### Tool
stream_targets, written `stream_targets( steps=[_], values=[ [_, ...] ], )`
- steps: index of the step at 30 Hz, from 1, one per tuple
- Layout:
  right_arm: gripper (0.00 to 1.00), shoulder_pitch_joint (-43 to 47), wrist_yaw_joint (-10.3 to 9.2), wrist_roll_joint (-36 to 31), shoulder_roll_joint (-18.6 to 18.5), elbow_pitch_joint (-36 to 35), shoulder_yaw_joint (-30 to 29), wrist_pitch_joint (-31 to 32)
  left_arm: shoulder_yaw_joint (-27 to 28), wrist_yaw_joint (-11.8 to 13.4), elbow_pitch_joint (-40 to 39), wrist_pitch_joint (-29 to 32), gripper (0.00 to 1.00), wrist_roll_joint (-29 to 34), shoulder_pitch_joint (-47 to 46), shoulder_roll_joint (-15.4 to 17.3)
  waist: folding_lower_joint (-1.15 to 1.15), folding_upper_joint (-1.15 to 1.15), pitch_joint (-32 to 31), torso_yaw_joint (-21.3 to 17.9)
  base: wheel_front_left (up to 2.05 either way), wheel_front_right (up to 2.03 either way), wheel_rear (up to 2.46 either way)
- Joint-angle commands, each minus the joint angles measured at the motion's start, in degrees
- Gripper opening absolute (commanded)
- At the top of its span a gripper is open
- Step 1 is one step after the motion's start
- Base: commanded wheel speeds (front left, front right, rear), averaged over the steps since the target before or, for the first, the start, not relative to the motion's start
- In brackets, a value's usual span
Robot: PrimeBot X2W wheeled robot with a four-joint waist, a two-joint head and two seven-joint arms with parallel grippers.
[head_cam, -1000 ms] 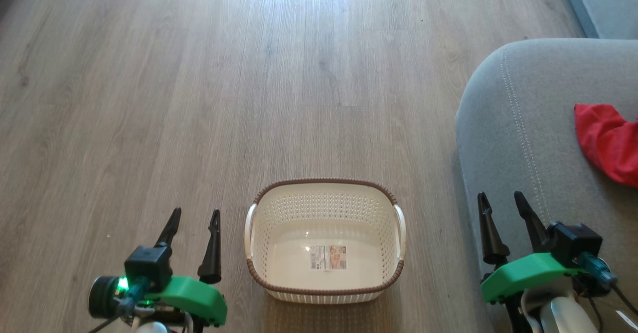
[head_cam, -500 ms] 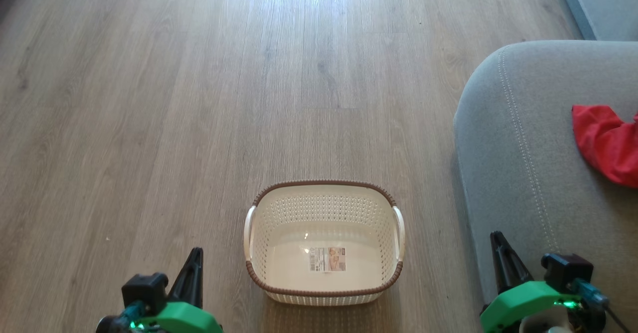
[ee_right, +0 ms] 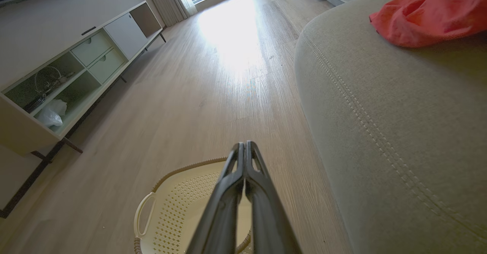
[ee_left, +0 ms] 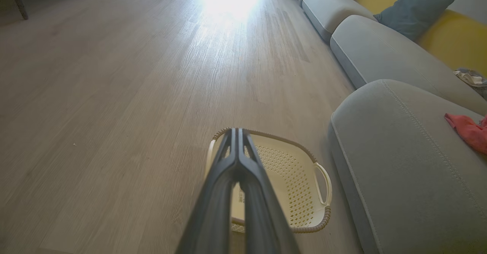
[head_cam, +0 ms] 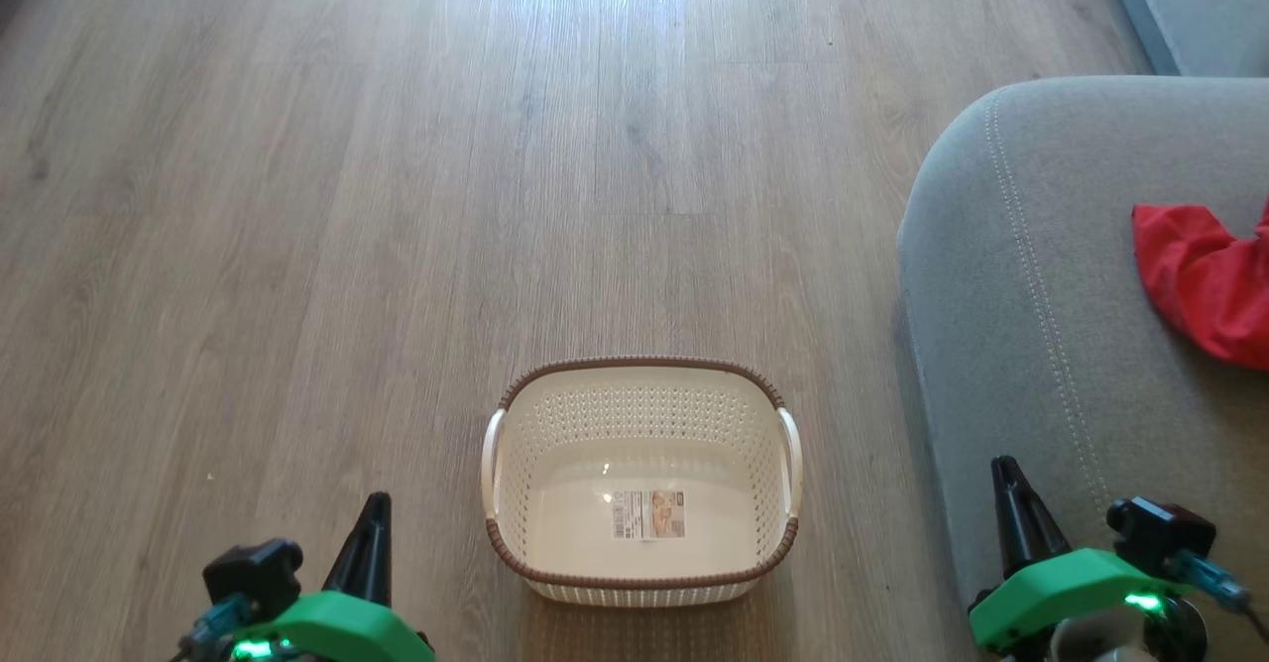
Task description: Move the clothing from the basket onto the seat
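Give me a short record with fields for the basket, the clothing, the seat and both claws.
basket: on the floor, holds just a paper label
seat: grey, right of the basket
clothing: red, lying on the seat
left claw: shut, empty
right claw: shut, empty
task: looks incomplete

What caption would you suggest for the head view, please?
Empty cream perforated plastic basket on wooden floor; red clothing on grey fabric seat.

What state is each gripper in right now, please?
Left gripper: jaws closed, holding nothing.
Right gripper: jaws closed, holding nothing.
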Motion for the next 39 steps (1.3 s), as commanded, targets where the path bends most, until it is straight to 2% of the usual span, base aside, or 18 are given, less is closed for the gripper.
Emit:
stream_targets(
  steps=[1,39],
  values=[
    [0.00,-2.7,0.00,2.2,0.0,-2.2,-0.2,0.5,1.2,-0.4,-2.0,0.6,0.00,-2.0,-3.2,0.0,0.00,0.00,0.0,-0.1,0.00,0.00,0.00],
    [0.00,-4.2,0.00,25.4,0.1,-4.8,-2.1,6.7,5.3,-3.0,-2.6,6.8,0.00,-25.5,-5.4,-0.1,0.00,0.00,0.3,-1.2,0.00,0.00,0.00]
  ],
)
